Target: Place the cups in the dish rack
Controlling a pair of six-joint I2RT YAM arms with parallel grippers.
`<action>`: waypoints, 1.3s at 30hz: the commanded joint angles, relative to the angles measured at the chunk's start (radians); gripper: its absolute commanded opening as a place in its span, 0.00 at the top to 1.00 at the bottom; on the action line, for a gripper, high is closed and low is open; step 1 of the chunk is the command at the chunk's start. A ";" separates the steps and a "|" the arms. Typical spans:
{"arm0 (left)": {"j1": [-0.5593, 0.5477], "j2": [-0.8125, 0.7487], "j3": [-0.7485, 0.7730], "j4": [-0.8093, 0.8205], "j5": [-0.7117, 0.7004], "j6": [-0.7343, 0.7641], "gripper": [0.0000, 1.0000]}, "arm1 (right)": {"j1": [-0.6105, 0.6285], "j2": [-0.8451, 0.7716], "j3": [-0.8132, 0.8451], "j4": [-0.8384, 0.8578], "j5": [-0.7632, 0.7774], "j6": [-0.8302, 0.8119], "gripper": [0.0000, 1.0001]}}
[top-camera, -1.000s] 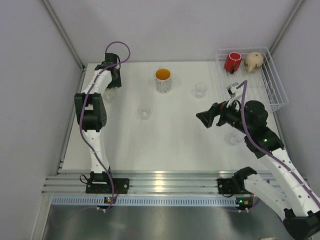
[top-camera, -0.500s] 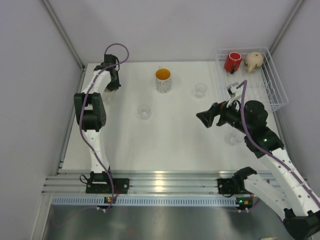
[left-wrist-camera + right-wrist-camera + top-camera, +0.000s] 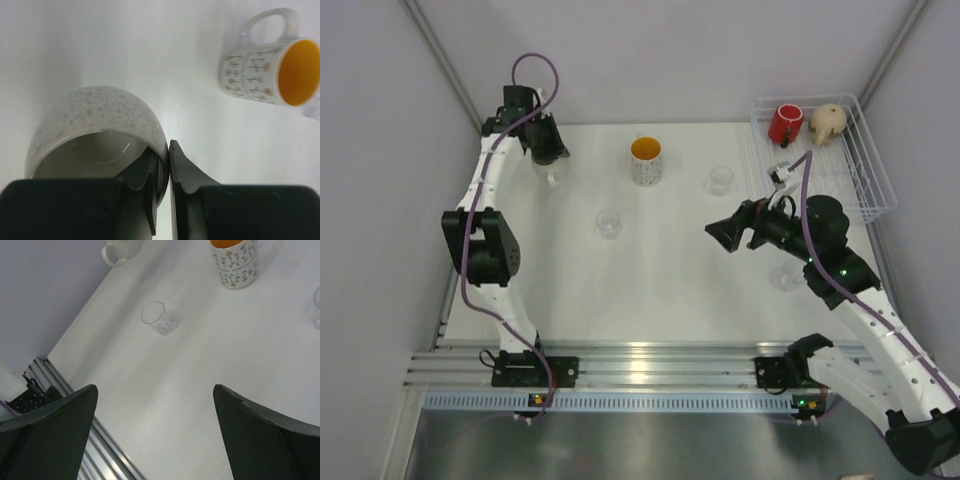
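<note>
While the left end effector [image 3: 163, 152] is narrowed onto the rim of a round white ceramic mug with faint speckles [image 3: 95, 117], one finger sits inside the mug and the other presses the outer wall. This mug is at the far-left corner of the white worktop [image 3: 660, 280], well apart from the white wire dish rack [image 3: 865, 165] at the far-right corner. Its base is clear of the worktop.

Inside the dish rack, at its far end, are a red cup [image 3: 785, 124] and a beige mug [image 3: 828, 121], side by side. A white patterned mug with an orange inside [image 3: 646, 160] stands upright well left of the dish rack. One clear glass tumbler [image 3: 721, 180] stands near the dish rack's left side, and another tumbler [image 3: 608, 223] stands farther left. A third tumbler [image 3: 787, 276] is partly hidden beside the right arm, nearer than the dish rack.

The right end effector [image 3: 154, 390] is spread wide and holds nothing, above the worktop left of the dish rack.
</note>
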State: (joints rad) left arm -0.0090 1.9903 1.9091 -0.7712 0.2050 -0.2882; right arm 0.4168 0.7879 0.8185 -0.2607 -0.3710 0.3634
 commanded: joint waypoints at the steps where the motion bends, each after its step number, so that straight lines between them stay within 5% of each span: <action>1: -0.002 -0.177 0.021 0.064 0.164 -0.051 1.00 | 0.011 0.028 0.008 0.112 -0.072 0.071 0.01; 8: -0.002 -0.382 -0.244 0.419 0.542 -0.317 1.00 | 0.019 0.099 -0.042 0.345 -0.180 0.245 0.01; 14: -0.006 -0.536 -0.583 1.016 0.669 -0.694 1.00 | 0.069 0.138 -0.058 0.498 -0.149 0.341 0.01; 23: -0.147 -0.738 -0.850 1.490 0.570 -0.905 1.00 | 0.172 0.270 -0.036 0.696 -0.088 0.473 0.01; 29: -0.259 -0.821 -0.962 1.665 0.461 -1.008 1.00 | 0.235 0.315 -0.013 0.787 -0.089 0.482 0.02; 39: -0.321 -0.849 -1.153 1.994 0.378 -1.181 1.00 | 0.283 0.375 0.018 0.929 -0.135 0.514 0.18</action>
State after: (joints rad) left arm -0.3222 1.1843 0.7635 0.9508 0.6563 -1.3922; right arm 0.6655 1.1442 0.7753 0.5354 -0.4767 0.8616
